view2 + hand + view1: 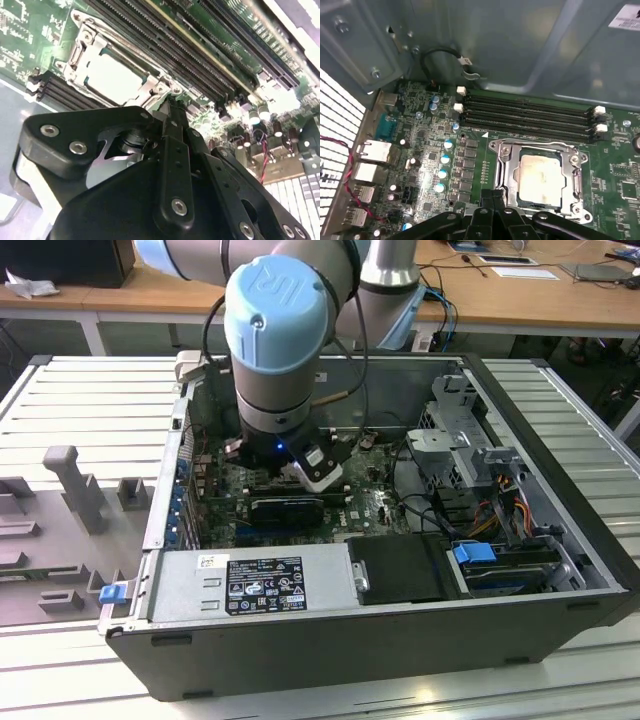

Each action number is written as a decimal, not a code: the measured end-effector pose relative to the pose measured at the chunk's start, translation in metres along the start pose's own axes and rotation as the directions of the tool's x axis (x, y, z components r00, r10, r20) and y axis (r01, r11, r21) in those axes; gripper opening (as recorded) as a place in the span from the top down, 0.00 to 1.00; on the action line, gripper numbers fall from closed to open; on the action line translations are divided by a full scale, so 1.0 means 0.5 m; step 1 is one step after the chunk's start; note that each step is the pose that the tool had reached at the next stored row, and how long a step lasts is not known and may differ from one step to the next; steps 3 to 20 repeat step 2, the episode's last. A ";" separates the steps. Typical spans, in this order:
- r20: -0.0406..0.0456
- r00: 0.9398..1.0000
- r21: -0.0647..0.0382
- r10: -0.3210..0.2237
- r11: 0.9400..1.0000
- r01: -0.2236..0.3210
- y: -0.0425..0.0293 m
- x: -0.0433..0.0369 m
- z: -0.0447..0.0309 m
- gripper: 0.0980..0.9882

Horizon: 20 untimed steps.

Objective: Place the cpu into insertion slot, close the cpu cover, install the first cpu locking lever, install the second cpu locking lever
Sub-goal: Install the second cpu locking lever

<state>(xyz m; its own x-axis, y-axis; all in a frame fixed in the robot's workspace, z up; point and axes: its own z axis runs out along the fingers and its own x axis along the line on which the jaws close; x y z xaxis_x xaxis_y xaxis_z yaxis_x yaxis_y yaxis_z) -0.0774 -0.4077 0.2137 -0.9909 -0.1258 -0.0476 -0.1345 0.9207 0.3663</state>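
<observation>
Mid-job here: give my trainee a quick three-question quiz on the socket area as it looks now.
1. True or false: the cpu sits in the insertion slot.
2. The cpu cover is: A) raised upright, B) lying down around the chip, C) removed.
3. Which long black parts run beside the socket?

Key: 1 true. 2 B. 3 The memory slots; the gripper is at the socket's edge.

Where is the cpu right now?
In both wrist views the cpu sits in the insertion slot, framed by the cpu cover, beside the long memory slots.
</observation>
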 end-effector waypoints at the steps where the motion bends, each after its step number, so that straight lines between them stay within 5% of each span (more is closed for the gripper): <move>1: 0.000 1.000 0.000 0.000 1.000 0.000 0.000 0.000 0.000 0.99; 20: 0.000 1.000 0.000 0.000 1.000 0.000 0.000 0.000 0.000 0.99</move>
